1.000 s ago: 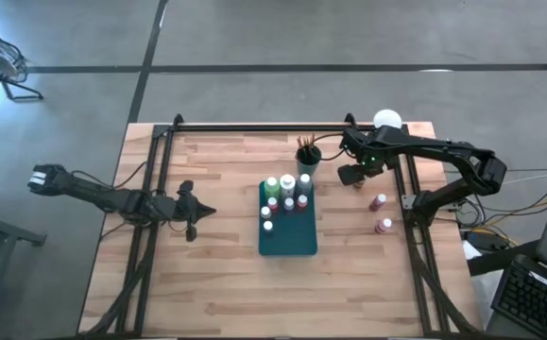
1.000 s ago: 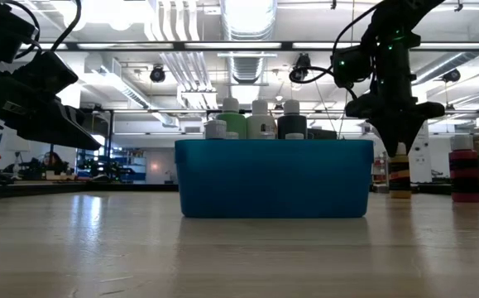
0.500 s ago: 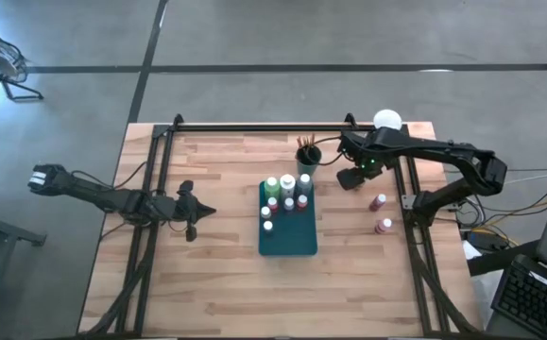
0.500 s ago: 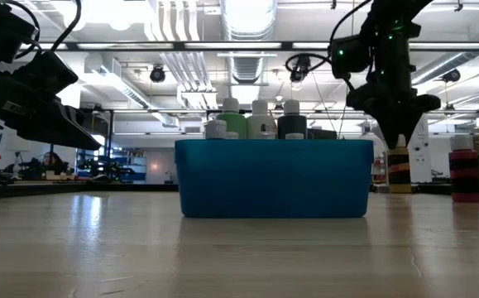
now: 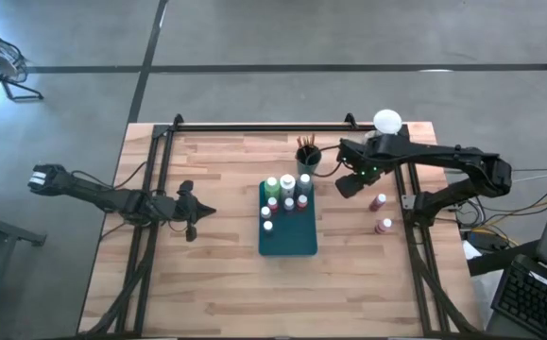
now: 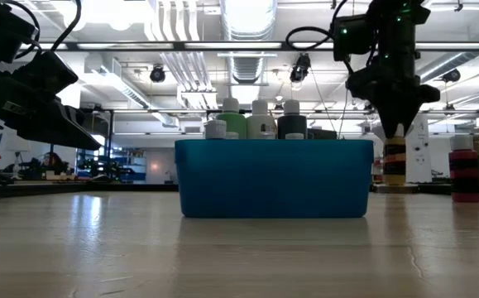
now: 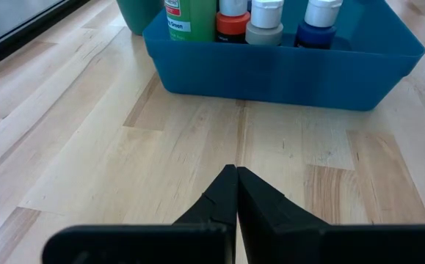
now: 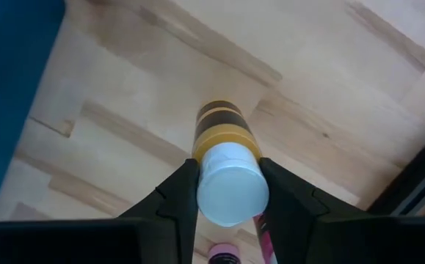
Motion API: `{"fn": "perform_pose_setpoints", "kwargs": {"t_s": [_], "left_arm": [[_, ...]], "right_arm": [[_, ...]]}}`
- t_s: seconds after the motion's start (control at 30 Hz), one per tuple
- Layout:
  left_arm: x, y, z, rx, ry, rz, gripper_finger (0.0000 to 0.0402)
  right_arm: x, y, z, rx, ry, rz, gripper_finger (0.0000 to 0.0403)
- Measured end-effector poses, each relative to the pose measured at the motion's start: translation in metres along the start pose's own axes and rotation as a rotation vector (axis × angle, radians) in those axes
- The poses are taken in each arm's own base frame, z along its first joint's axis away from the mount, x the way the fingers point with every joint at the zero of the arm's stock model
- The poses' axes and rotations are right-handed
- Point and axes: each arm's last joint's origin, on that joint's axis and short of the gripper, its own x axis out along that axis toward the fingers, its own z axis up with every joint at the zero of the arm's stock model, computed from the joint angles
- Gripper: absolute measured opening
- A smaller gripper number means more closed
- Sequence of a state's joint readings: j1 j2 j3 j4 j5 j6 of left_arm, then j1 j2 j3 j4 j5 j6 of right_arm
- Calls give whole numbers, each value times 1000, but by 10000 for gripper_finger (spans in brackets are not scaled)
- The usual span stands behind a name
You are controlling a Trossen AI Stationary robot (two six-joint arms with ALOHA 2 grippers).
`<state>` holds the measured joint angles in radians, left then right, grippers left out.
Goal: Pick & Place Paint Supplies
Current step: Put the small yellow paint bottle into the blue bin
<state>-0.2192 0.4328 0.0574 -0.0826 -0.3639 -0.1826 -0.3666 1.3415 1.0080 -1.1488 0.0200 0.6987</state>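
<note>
My right gripper (image 8: 228, 180) is shut on a small brown-and-yellow paint bottle (image 8: 224, 130) with a white cap, to the right of the teal tray (image 5: 288, 242); the low view shows that bottle (image 6: 395, 162) hanging under the gripper (image 6: 395, 131). Several white-capped bottles (image 5: 286, 192) stand in the tray's far half. A dark cup of brushes (image 5: 307, 156) stands behind the tray. Two more bottles (image 5: 378, 201) (image 5: 384, 226) stand on the table at the right. My left gripper (image 5: 198, 212) waits shut, left of the tray, above the wood (image 7: 235, 176). My right gripper pinches the bottle's white cap (image 8: 230, 198) between its two fingers, coming from above and pointing down. The bottle hangs upright below the fingers, its base (image 6: 395, 180) lifted a little clear of the table.
A white-domed object (image 5: 386, 120) sits at the far right corner. Black frame rails (image 5: 415, 236) run along the table's left, right and far sides. Bare wood lies near the table's front edge (image 5: 282, 302).
My right gripper has risen with the brown-and-yellow bottle and drifted a little toward the table's near edge, rolling slightly. The bottle stays upright and hangs higher than a second ago.
</note>
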Motion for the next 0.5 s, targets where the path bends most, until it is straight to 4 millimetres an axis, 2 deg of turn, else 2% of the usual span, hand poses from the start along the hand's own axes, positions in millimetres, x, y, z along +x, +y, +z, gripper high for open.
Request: {"fn": "perform_pose_setpoints", "kwargs": {"t_s": [0.5], "left_arm": [[0,0,0,0,0,0,7]], "right_arm": [[-2,19,-19,-37,24,31,115]]}}
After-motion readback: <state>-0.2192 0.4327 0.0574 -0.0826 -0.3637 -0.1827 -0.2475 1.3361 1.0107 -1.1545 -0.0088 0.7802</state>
